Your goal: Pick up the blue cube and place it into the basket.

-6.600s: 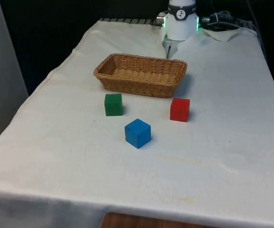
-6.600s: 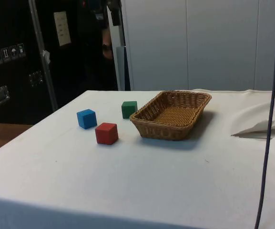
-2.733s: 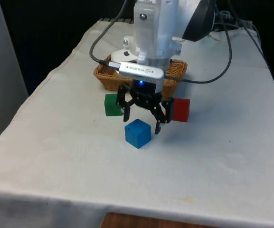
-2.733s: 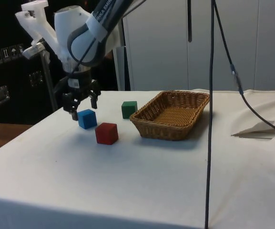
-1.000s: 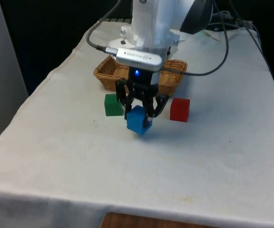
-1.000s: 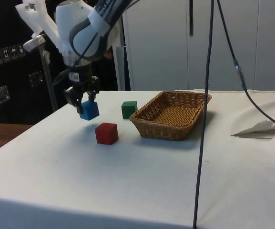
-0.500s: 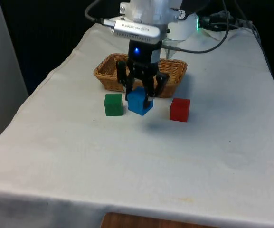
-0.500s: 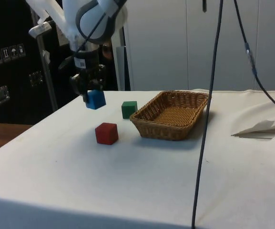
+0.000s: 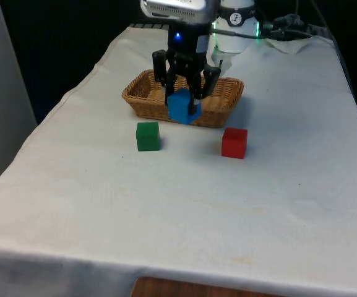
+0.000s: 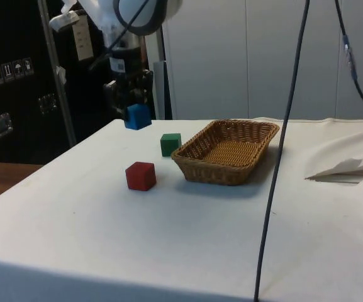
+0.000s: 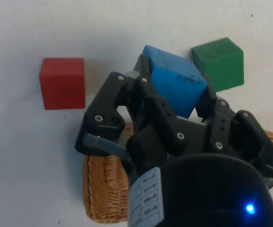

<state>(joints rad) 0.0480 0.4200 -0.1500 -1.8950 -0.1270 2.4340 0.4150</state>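
Blue cube (image 9: 183, 106), clamped in the tool (image 9: 184, 93), hangs over the table, short of the basket.

The gripper (image 11: 171, 101) clamps the blue cube (image 11: 174, 85) above the cloth, red cube (image 11: 62, 83) and green cube (image 11: 219, 63) beyond, basket (image 11: 105, 189) farther back.

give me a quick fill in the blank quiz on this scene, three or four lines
1. The pincer is shut on the ____ cube.
2. The held cube hangs ____ the table, touching nothing else.
3. The red cube and the ____ cube rest on the cloth.
4. The basket is woven from ____ wicker.

Missing words: blue; above; green; brown
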